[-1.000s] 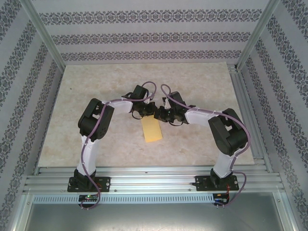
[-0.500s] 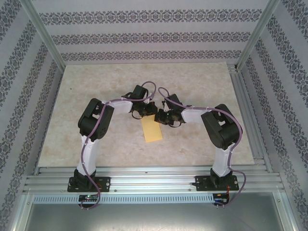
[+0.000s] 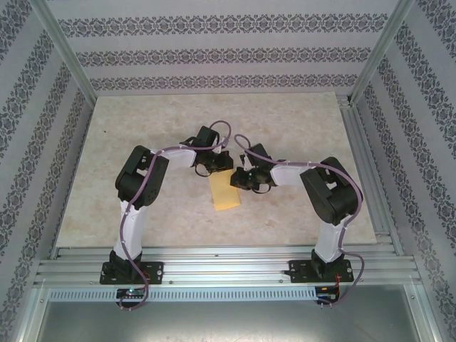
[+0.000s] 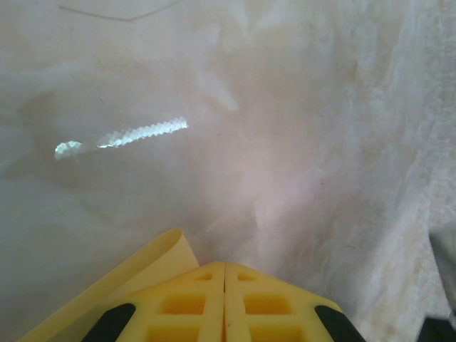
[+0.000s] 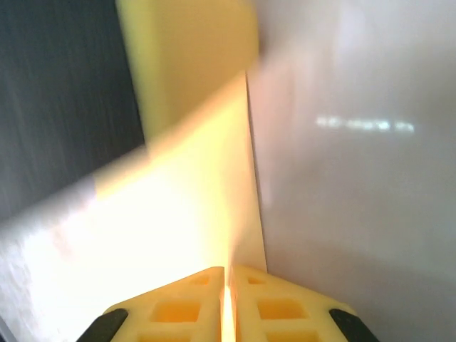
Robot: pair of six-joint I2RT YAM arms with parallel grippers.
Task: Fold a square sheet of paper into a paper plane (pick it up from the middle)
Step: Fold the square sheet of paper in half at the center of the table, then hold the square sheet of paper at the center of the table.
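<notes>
The sheet of paper [image 3: 224, 192] is plain yellow-orange. The table [image 3: 299, 128] is pale beige, faintly marbled. The walls [image 3: 214, 53] carry grey floral bands on white. The left arm [image 3: 142, 174] and right arm [image 3: 331, 192] are black and white with lilac cables [image 3: 127, 235]. The left end effector [image 4: 225, 269] and right end effector [image 5: 226, 271] are yellow.

The square sheet of paper [image 3: 225, 194] is plain yellow-orange with no print. From above it doesn't look square at the moment, more like a tall narrow rectangle, so it seems to be folded over on itself. It sits around the middle of the counter [image 3: 142, 128], slightly skewed, with its near end lying flat and free. In the left wrist view one edge [image 4: 146, 274] curls up off the surface. In the right wrist view it's a bright, blurry strip [image 5: 203, 178] with one straight long edge.
</notes>
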